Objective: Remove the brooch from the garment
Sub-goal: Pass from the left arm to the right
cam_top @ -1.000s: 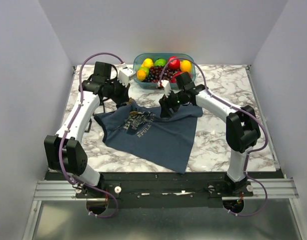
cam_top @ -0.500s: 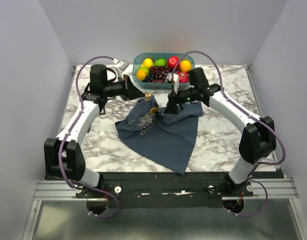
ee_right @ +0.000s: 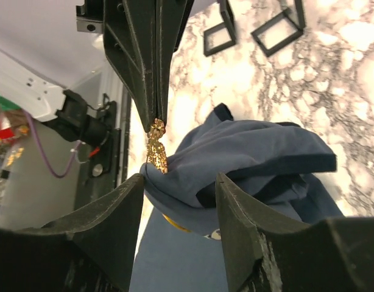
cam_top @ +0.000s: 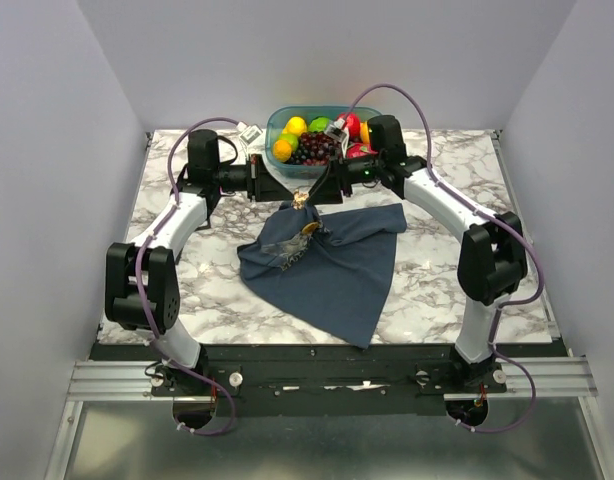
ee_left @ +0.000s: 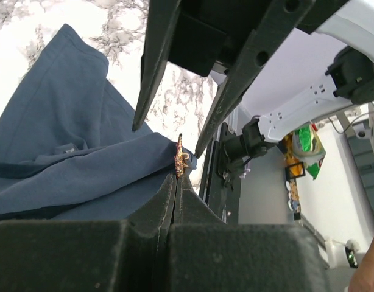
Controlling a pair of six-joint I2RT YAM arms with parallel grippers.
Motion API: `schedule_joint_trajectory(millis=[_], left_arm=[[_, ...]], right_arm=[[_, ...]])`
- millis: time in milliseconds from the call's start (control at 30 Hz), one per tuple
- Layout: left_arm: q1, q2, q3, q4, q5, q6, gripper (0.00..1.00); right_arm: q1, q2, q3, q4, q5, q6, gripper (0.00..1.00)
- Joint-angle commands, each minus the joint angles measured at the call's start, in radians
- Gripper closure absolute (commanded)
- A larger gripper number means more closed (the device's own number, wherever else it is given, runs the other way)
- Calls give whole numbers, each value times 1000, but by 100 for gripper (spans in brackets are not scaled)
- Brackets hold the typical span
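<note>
While tight on shiny gold brooch, left claw; right claw wide astride soft slate-blue garment.

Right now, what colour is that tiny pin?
Shiny gold. The brooch shows best in the right wrist view.

Top view: brooch too small, shape n/r. Garment print bunched, lettering illegible. L wrist view: garment cut at frame edge, lower part behind left gripper.

no legible text in any view, pale print on the crumpled blue shirt, centre of the top view, too small to read
</note>
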Motion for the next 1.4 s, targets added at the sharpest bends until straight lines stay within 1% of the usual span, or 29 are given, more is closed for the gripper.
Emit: schedule_joint_trajectory(millis=[0, 200, 367, 567, 733, 900, 1033, 1100, 1133, 1200, 1233, 1300, 1333, 1367], left_arm=[[3, 18, 64, -33, 91, 53, 100], [3, 35, 75, -69, 100, 86, 100], [3, 50, 107, -122, 102, 131, 100], [3, 58, 124, -129, 102, 135, 100], [3, 56, 118, -131, 103, 134, 100], [3, 53, 115, -135, 109, 134, 100], [3, 53, 116, -135, 109, 138, 100], [3, 54, 115, -134, 106, 140, 100], [3, 53, 113, -131, 105, 138, 100], [1, 51, 112, -128, 102, 140, 100], [1, 51, 112, -126, 99, 138, 100], [0, 53, 112, -123, 84, 138, 100], [-2, 53, 110, -129, 64, 138, 100], [-2, 53, 110, -138, 42, 135, 95]], right_arm=[[-5, 13, 48, 86, -99, 82, 43], [-6, 39, 82, 115, -120, 136, 48], [-6, 60, 101, 129, -148, 176, 57], [-6, 82, 102, 128, -186, 190, 57], [-6, 85, 93, 118, -168, 187, 58], [-6, 102, 104, 115, -162, 194, 67], [-8, 108, 107, 112, -174, 201, 67], [-6, 111, 110, 111, -172, 201, 69], [-5, 114, 111, 108, -174, 201, 73], [-5, 120, 118, 102, -177, 201, 79], [-3, 120, 118, 102, -180, 202, 87], [-5, 123, 118, 102, -181, 202, 98], [-3, 119, 111, 102, -148, 202, 100], [-5, 110, 107, 103, -122, 204, 100]])
